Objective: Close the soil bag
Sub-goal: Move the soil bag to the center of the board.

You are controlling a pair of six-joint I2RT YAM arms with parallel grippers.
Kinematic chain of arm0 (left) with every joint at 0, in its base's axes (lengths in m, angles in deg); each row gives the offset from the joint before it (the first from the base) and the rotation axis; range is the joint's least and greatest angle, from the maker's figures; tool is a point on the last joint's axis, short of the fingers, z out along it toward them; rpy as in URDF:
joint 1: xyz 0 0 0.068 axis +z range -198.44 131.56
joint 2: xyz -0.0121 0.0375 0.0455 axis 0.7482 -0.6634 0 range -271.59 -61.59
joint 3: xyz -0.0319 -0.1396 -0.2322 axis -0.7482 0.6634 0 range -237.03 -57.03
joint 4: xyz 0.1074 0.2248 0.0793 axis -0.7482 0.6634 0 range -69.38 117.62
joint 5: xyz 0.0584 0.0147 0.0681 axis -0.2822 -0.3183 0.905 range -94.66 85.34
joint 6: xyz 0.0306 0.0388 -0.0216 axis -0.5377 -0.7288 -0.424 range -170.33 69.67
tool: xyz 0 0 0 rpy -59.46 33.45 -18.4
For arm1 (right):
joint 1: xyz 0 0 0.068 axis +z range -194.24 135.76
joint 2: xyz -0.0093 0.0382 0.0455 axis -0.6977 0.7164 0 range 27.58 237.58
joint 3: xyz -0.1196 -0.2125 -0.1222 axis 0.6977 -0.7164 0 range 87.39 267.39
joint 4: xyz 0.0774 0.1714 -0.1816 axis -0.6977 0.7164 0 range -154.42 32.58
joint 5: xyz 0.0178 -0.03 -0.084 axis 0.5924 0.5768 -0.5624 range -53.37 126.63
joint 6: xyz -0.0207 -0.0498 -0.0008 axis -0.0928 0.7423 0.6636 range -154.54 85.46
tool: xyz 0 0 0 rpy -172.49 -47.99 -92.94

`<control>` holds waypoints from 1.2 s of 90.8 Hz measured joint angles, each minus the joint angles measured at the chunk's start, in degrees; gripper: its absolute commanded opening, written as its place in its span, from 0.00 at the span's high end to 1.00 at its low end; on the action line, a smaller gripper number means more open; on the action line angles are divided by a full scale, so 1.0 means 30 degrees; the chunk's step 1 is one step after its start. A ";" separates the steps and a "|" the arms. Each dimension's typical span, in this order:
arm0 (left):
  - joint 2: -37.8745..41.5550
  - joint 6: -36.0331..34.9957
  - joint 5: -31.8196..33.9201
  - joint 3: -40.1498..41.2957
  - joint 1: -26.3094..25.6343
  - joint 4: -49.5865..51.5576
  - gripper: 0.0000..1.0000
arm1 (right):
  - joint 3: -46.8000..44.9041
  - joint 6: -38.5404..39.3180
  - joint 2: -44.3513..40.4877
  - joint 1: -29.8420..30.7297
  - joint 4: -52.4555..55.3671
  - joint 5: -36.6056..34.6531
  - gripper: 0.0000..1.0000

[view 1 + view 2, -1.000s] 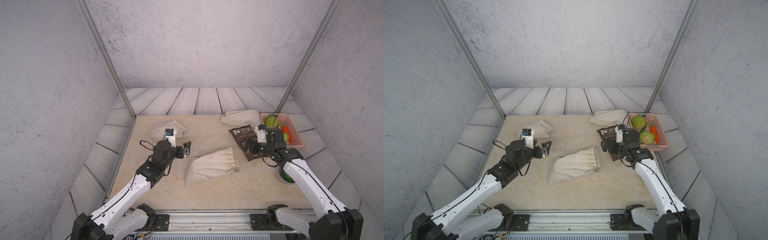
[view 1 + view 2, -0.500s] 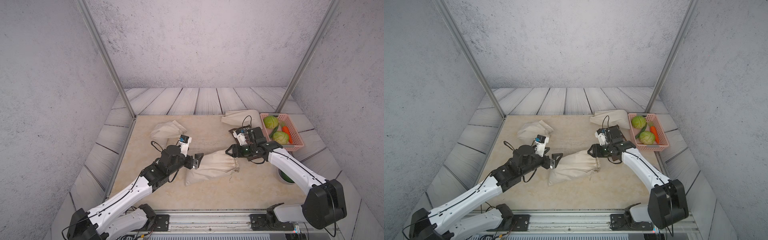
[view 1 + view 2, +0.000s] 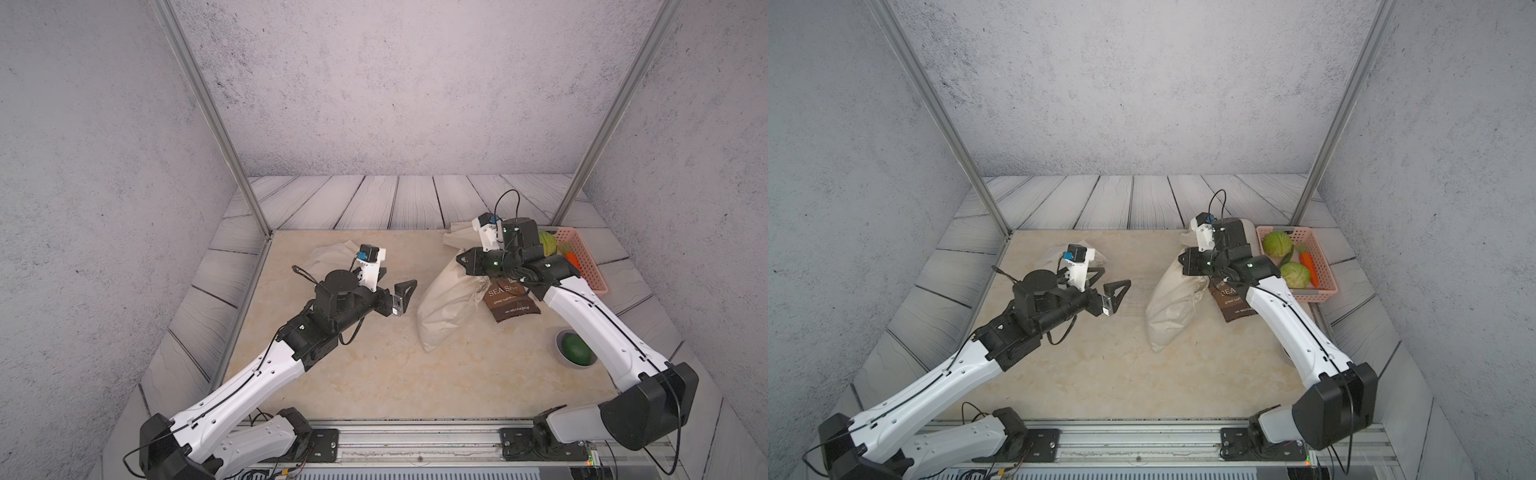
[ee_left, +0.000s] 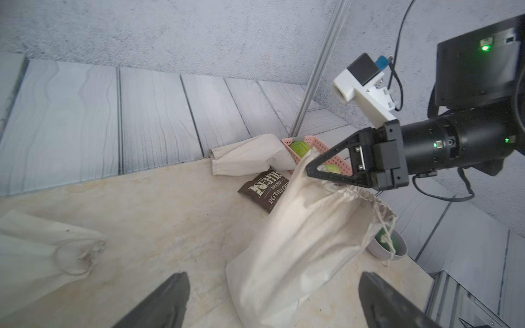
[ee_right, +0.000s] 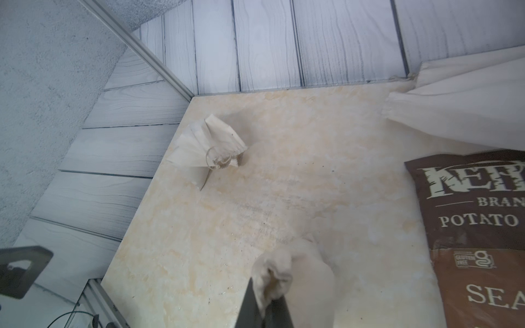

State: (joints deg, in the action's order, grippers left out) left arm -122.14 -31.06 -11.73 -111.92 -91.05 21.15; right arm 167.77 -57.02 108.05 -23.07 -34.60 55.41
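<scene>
The soil bag (image 3: 446,309) is a cream cloth drawstring sack; it also shows as the soil bag (image 3: 1171,309). My right gripper (image 3: 462,260) is shut on a corner of its mouth, so the sack hangs tilted with its bottom on the table. In the right wrist view the pinched cloth (image 5: 272,269) bulges out above the right gripper (image 5: 265,308). The bag's drawstring (image 4: 383,227) dangles from the gathered rim. My left gripper (image 3: 395,283) hovers open to the left of the sack, not touching it; in its wrist view the left gripper (image 4: 272,306) faces the sack's lower part.
A brown chips bag (image 3: 509,301) lies partly under the sack and the right arm. A pink basket (image 3: 1325,276) with cabbages and a carrot stands at the back right. A bowl (image 3: 561,353) holds a green fruit. Two other cloth bags (image 3: 326,257) (image 3: 457,237) lie at the back.
My right gripper reached the lying bag's mouth, shut on it and lifted it up and back to the right. The left gripper moved in toward the bag and stayed open.
</scene>
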 measured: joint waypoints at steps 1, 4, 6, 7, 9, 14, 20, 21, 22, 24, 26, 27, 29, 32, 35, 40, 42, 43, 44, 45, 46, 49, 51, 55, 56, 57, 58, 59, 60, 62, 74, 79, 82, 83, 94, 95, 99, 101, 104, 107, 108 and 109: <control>-0.0080 0.0007 -0.0175 -0.0029 0.0000 -0.0073 0.03 | 0.0087 -0.0051 0.0036 0.0000 -0.0015 -0.0124 1.00; -0.0284 0.0007 -0.0546 -0.0036 0.0000 -0.0335 0.05 | 0.0357 -0.0204 0.0168 0.0007 -0.0015 -0.0466 1.00; -0.0430 0.0080 -0.0809 -0.0036 0.0000 -0.0459 0.06 | 0.0532 -0.0313 0.0270 0.0022 -0.0022 -0.0692 1.00; -0.0503 0.0051 -0.0969 -0.0036 -0.0007 -0.0532 0.06 | 0.0627 -0.0386 0.0350 0.0036 -0.0036 -0.0838 1.00; -0.0685 0.0146 -0.1268 -0.0036 -0.0022 -0.0692 0.07 | 0.0765 -0.0481 0.0452 0.0058 -0.0066 -0.1064 1.00; -0.1086 0.0255 -0.1872 -0.0036 -0.0102 -0.1107 0.09 | 0.1020 -0.0729 0.0685 0.0087 -0.0160 -0.1552 1.00; -0.1515 0.0481 -0.2645 -0.0036 -0.0248 -0.1545 0.12 | 0.1333 -0.0984 0.0998 0.0138 -0.0197 -0.2033 1.00; -0.1581 0.0532 -0.2769 -0.0036 -0.0277 -0.1603 0.13 | 0.1399 -0.1027 0.1042 0.0153 -0.0197 -0.2084 1.00; -0.1639 0.0517 -0.2856 -0.0036 -0.0313 -0.1690 0.14 | 0.1450 -0.1042 0.1093 0.0160 -0.0197 -0.2149 1.00; -0.1778 0.0605 -0.3082 -0.0036 -0.0379 -0.1858 0.15 | 0.1559 -0.1100 0.1195 0.0211 -0.0204 -0.2273 1.00; -0.1923 0.0605 -0.3264 -0.0036 -0.0444 -0.2055 0.17 | 0.1654 -0.1158 0.1282 0.0248 -0.0219 -0.2339 1.00; -0.1996 0.0634 -0.3330 -0.0036 -0.0474 -0.2149 0.17 | 0.1727 -0.1180 0.1348 0.0270 -0.0226 -0.2375 1.00; -0.2178 0.0627 -0.3541 -0.0036 -0.0546 -0.2353 0.19 | 0.1814 -0.1239 0.1428 0.0313 -0.0262 -0.2426 1.00; -0.2441 0.0605 -0.3796 -0.0051 -0.0619 -0.2572 0.20 | 0.1902 -0.1304 0.1523 0.0364 -0.0342 -0.2484 1.00; -0.2761 0.0561 -0.3949 -0.0109 -0.0648 -0.2732 0.21 | 0.1931 -0.1341 0.1596 0.0423 -0.0408 -0.2543 1.00; -0.3534 0.0510 -0.4401 -0.0437 -0.0714 -0.2907 0.23 | 0.1938 -0.1384 0.1661 0.0481 -0.0459 -0.2645 1.00; -0.4007 0.0503 -0.4561 -0.0670 -0.0721 -0.2994 0.23 | 0.1938 -0.1428 0.1719 0.0517 -0.0466 -0.2681 1.00; -0.4197 0.0466 -0.4634 -0.0772 -0.0721 -0.3045 0.23 | 0.1938 -0.1435 0.1727 0.0517 -0.0481 -0.2703 1.00; -0.4430 0.0437 -0.4736 -0.0882 -0.0721 -0.3104 0.24 | 0.1938 -0.1435 0.1749 0.0517 -0.0488 -0.2718 1.00; -0.4619 0.0437 -0.4779 -0.0984 -0.0729 -0.3140 0.24 | 0.1938 -0.1450 0.1770 0.0517 -0.0495 -0.2725 1.00; -0.4816 0.0408 -0.4881 -0.1086 -0.0729 -0.3191 0.24 | 0.1938 -0.1457 0.1785 0.0525 -0.0517 -0.2739 1.00; -0.5413 0.0284 -0.5078 -0.1384 -0.0729 -0.3286 0.25 | 0.1938 -0.1501 0.1858 0.0532 -0.0568 -0.2769 1.00; -0.5829 0.0175 -0.5158 -0.1596 -0.0736 -0.3308 0.27 | 0.1938 -0.1515 0.1909 0.0532 -0.0597 -0.2783 1.00; -0.6623 -0.0066 -0.5348 -0.2069 -0.0736 -0.3308 0.29 | 0.1938 -0.1523 0.2011 0.0546 -0.0685 -0.2798 1.00; -0.6827 -0.0117 -0.5384 -0.2186 -0.0736 -0.3308 0.30 | 0.1938 -0.1530 0.2040 0.0554 -0.0714 -0.2798 1.00; -0.7002 -0.0138 -0.5435 -0.2295 -0.0736 -0.3286 0.30 | 0.1938 -0.1530 0.2062 0.0554 -0.0736 -0.2790 1.00; -0.7162 -0.0240 -0.5486 -0.2412 -0.0743 -0.3271 0.31 | 0.1938 -0.1537 0.2084 0.0554 -0.0750 -0.2798 1.00; -0.7344 -0.0299 -0.5544 -0.2521 -0.0750 -0.3271 0.31 | 0.1938 -0.1537 0.2106 0.0554 -0.0780 -0.2798 1.00; -0.7555 -0.0321 -0.5617 -0.2674 -0.0750 -0.3249 0.32 | 0.1938 -0.1552 0.2120 0.0561 -0.0794 -0.2798 1.00; -0.7861 -0.0437 -0.5748 -0.2900 -0.0772 -0.3257 0.32 | 0.1938 -0.1566 0.2164 0.0576 -0.0809 -0.2798 1.00; -0.8969 -0.1231 -0.6411 -0.3694 -0.1246 -0.3344 0.32 | 0.1938 -0.1654 0.2251 0.0619 -0.0867 -0.2834 1.00; -0.9063 -0.1683 -0.6470 -0.3708 -0.1654 -0.3395 0.33 | 0.1938 -0.1690 0.2251 0.0663 -0.0874 -0.2834 1.00; -0.9114 -0.1960 -0.6470 -0.3708 -0.1902 -0.3402 0.34 | 0.1938 -0.1734 0.2251 0.0678 -0.0882 -0.2834 1.00; -0.9129 -0.2033 -0.6462 -0.3708 -0.1974 -0.3402 0.34 | 0.1938 -0.1741 0.2251 0.0678 -0.0882 -0.2834 1.00; -0.9187 -0.2637 -0.6164 -0.3650 -0.2514 -0.3461 0.33 | 0.1938 -0.1741 0.2302 0.0678 -0.0882 -0.2841 0.81; -0.9173 -0.2667 -0.6091 -0.3643 -0.2521 -0.3490 0.33 | 0.1938 -0.1727 0.2324 0.0678 -0.0882 -0.2834 0.79; -0.9071 -0.2834 -0.5712 -0.3468 -0.2514 -0.3701 0.32 | 0.1938 -0.1705 0.2361 0.0670 -0.0969 -0.2849 0.73; -0.8998 -0.2892 -0.5457 -0.3330 -0.2484 -0.3789 0.31 | 0.1938 -0.1501 0.2361 0.0670 -0.1042 -0.2878 0.71; -0.8859 -0.2922 -0.5042 -0.3096 -0.2455 -0.3920 0.30 | 0.1938 -0.1304 0.2368 0.0670 -0.1093 -0.2929 0.67; -0.8684 -0.2914 -0.4554 -0.2812 -0.2426 -0.4007 0.30 | 0.1938 -0.1137 0.2361 0.0670 -0.1137 -0.2951 0.63; -0.8641 -0.2936 -0.4430 -0.2718 -0.2426 -0.4044 0.30 | 0.1938 -0.1188 0.2361 0.0670 -0.1137 -0.2958 0.61; -0.8582 -0.2922 -0.4262 -0.2608 -0.2419 -0.4116 0.30 | 0.1938 -0.1071 0.2361 0.0670 -0.1158 -0.2958 0.59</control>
State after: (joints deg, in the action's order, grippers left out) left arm -147.89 -39.83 -24.52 -119.75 -98.30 8.81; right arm 173.58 -60.23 115.13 -21.06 -38.07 46.54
